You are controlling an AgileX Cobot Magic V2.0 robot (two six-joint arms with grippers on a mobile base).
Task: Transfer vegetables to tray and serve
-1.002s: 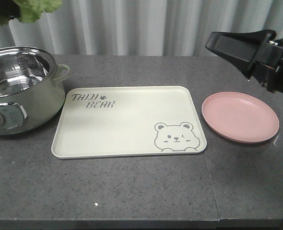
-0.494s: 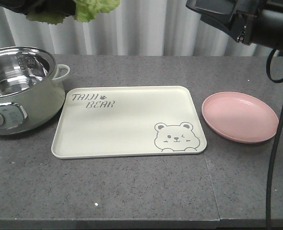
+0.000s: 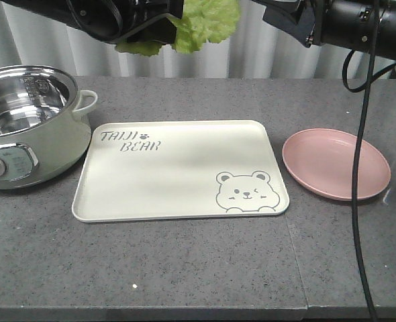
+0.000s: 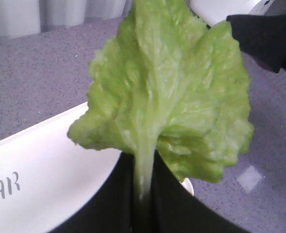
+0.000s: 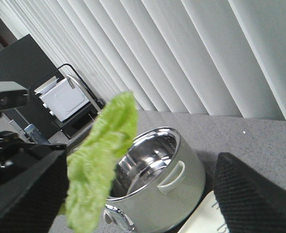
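The tray [image 3: 178, 171] bears grey "TAIJI BEAR" lettering at its upper left corner.

Light green lettuce [image 3: 201, 23]; cream tray [image 3: 178, 168], grey bear print [image 3: 248, 192]; pink plate [image 3: 335, 164].

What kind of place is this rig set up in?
Probably a mock kitchen in a lab or office: grey counter with electric pot and tray, vertical blinds behind, lettuce in the left gripper.

Lettuce leaf [image 4: 162, 97] foot hidden between jaws
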